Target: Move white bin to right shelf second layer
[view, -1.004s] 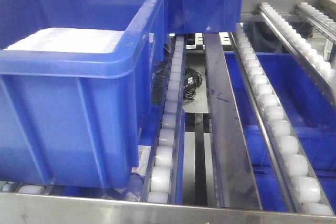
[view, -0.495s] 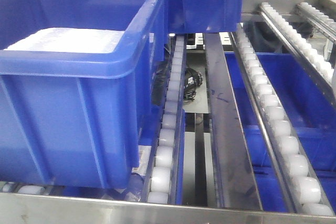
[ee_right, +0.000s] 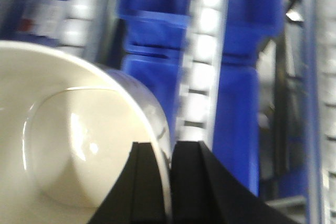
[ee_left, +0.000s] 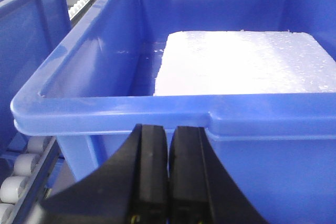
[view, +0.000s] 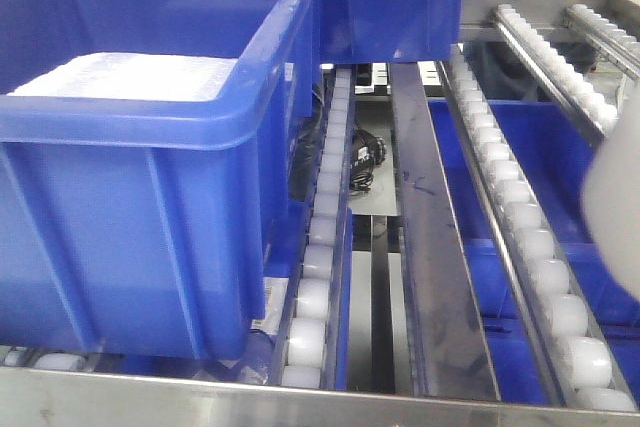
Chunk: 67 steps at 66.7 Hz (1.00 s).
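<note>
The glossy cream-white bin (ee_right: 68, 140) fills the lower left of the right wrist view, its wall pinched between the black fingers of my right gripper (ee_right: 169, 153), which is shut on its rim. In the front view the white bin (view: 615, 217) shows as a blurred pale shape at the right edge, above the roller rails (view: 520, 217) of the right shelf second layer. My left gripper (ee_left: 168, 135) is shut with nothing in it, just in front of the rim of a large blue crate (ee_left: 173, 111).
A blue crate (view: 150, 177) holding a white foam slab (view: 125, 77) sits on the left rails. A second blue crate (view: 390, 2) stands behind it. More blue crates (view: 545, 162) lie on the level below. A steel front bar (view: 300, 405) crosses the bottom.
The white bin has come further into the front view at the right edge; only a sliver of it showed in both earlier frames. The crates and rails have not moved.
</note>
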Available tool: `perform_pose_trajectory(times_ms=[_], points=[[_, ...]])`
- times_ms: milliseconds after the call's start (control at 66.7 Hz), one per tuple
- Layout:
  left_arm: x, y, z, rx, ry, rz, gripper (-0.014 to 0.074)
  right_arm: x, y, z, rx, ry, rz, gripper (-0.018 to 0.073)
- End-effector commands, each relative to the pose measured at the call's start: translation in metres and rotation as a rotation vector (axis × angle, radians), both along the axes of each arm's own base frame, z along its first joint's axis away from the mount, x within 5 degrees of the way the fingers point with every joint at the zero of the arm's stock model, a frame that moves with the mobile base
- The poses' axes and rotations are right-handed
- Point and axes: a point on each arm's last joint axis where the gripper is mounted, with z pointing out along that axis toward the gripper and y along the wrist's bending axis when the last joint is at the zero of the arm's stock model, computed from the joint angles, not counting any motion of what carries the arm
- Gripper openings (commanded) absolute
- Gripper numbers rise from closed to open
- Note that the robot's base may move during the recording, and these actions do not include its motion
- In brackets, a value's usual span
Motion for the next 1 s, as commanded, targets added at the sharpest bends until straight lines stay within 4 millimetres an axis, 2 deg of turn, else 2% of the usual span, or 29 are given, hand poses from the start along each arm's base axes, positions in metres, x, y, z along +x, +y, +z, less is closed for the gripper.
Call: perform_pose_trajectory(times_ms=[0,675,779,899,989], points=[[0.000,0.000,-0.004,-0.012,-0.064,-0.001,0.0085,0.010,-0.005,0.012,-0.004,-0.092,-0.040,0.0100],[0.000,0.000,-0.004,-0.012,-0.064,-0.001,0.0085,0.032,-0.010,-0.016,0.025,0.048,-0.050,0.0103],[0.000,0.000,-0.004,-0.012,-0.064,-0.001,0.0085,0.032,-0.010,-0.017,0.029,0.054,-0.050,0.0163],[0.000,0.000,-0.004,-0.012,-0.064,-0.001,0.0085,0.032,-0.010,-0.016,0.031,0.050,-0.052,0.0284],[0.000,0.000,-0.004,-0.012,-0.064,-0.001,0.0085,0.030,-0.009,-0.014,0.030,0.037,-0.051,0.0326]])
